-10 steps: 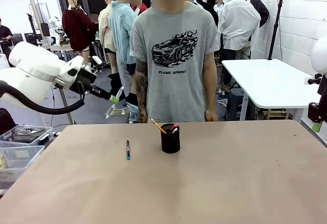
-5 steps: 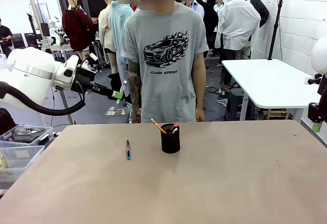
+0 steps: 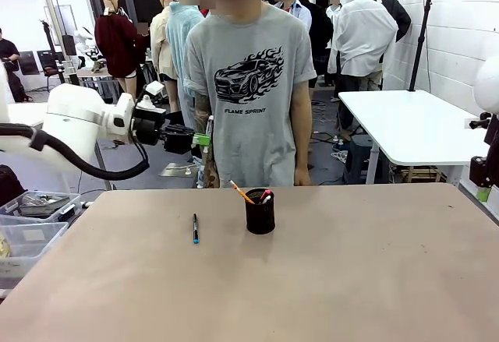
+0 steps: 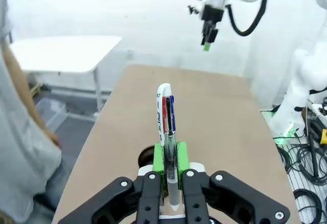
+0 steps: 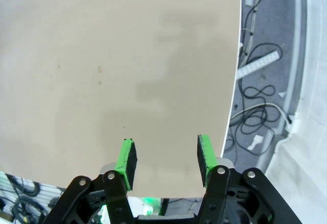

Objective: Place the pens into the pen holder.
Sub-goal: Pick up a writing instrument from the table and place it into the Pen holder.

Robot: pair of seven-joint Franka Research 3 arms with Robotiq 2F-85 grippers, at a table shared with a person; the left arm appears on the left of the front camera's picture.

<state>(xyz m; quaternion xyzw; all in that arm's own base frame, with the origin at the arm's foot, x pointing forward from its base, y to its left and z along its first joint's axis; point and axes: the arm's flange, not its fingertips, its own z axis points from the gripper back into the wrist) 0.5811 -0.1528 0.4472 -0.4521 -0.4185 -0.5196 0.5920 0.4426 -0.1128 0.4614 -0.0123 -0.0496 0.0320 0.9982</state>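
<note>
1. Table (image 3: 351,280): tan top, bare apart from items 6 and 7. Unchanged over the last second.
2. Person (image 3: 249,85): grey printed T-shirt, standing at the far edge with arms down and taking no part. Has shifted slightly sideways.
3. Left arm (image 3: 78,120): the one real change. It has swung in from picture left, carrying its load toward the middle, and its wrist is now closer to level. It is still off the table's far-left edge and well short of the cup. Judged: transport under way, insertion not yet begun.
4. Left gripper (image 4: 171,155): green pads pressed together on the barrel of the white multi-colour pen (image 4: 166,117). The pen stands upright across the fingertips, clicker end up.
5. Right gripper (image 5: 166,150): jaws spread about halfway, nothing between them, hovering above the table's edge at the robot's right. No movement.
6. Pen holder (image 3: 260,212): black mesh cup, upright, mid-table toward the far side. The orange pen (image 3: 240,192) leans out to its left, and the red-tipped pen (image 3: 266,196) is also inside.
7. Dark pen with blue end (image 3: 195,228): flat on the table, left of the cup and apart from it. Untouched and still to be placed.
</note>
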